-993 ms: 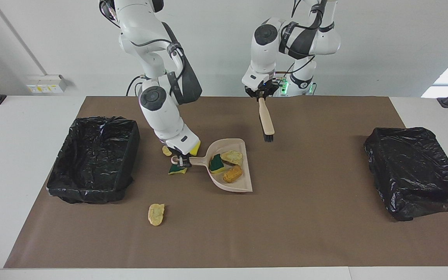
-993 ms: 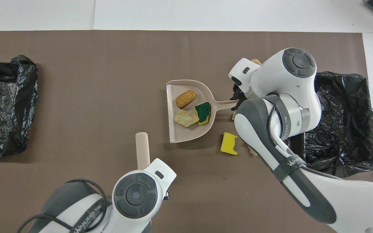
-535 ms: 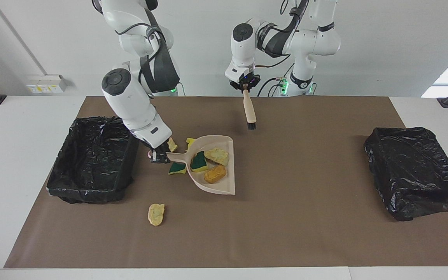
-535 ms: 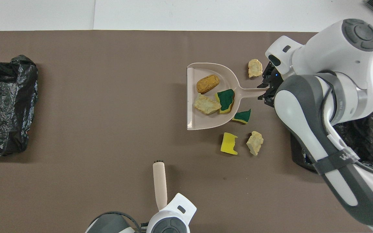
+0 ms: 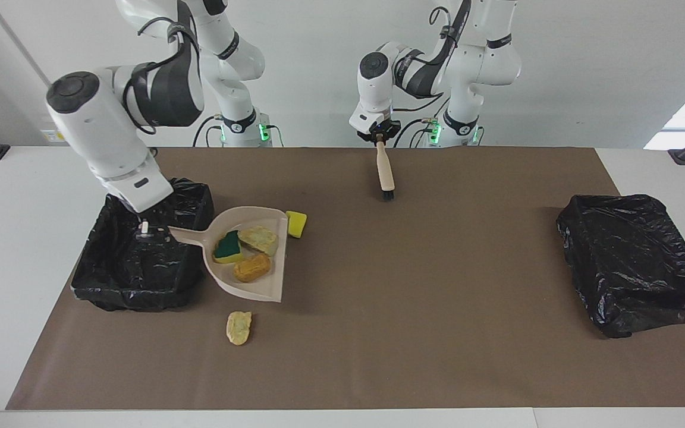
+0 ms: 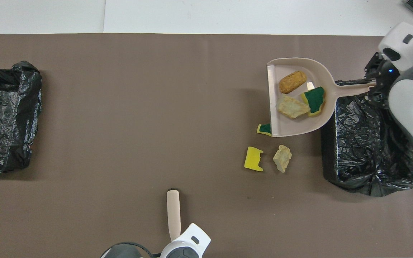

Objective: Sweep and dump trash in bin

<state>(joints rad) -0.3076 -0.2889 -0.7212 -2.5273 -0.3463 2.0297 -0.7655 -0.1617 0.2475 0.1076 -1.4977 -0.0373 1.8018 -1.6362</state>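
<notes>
A beige dustpan [image 5: 259, 279] [image 6: 296, 125] hangs in the air with its pan over the mat beside the black-lined bin [image 5: 134, 285] [image 6: 368, 161]. My right gripper [image 5: 144, 230] [image 6: 374, 86] is over that bin, shut on the dustpan's handle. In the pan lie three pieces of trash: a green-and-yellow sponge [image 5: 226, 247] [image 6: 314, 100], a beige rock-like piece [image 5: 257, 238] [image 6: 290, 107] and an orange-brown one [image 5: 251, 268] [image 6: 292, 81]. My left gripper [image 5: 380, 137] is shut on the brush [image 5: 385, 172] [image 6: 173, 214], bristles hanging down near the robots.
Loose trash lies on the brown mat: a yellow chunk [image 5: 296, 223] [image 6: 253, 158], a beige piece [image 6: 282, 158], a green sponge bit [image 6: 264, 129] half under the pan, and a beige piece [image 5: 239, 327] farther from the robots. A second black bin [image 5: 634, 261] [image 6: 5, 114] sits at the left arm's end.
My right arm has lifted the loaded dustpan and carried it toward the bin at its end of the table. My left arm has drawn the brush back toward the robots.
</notes>
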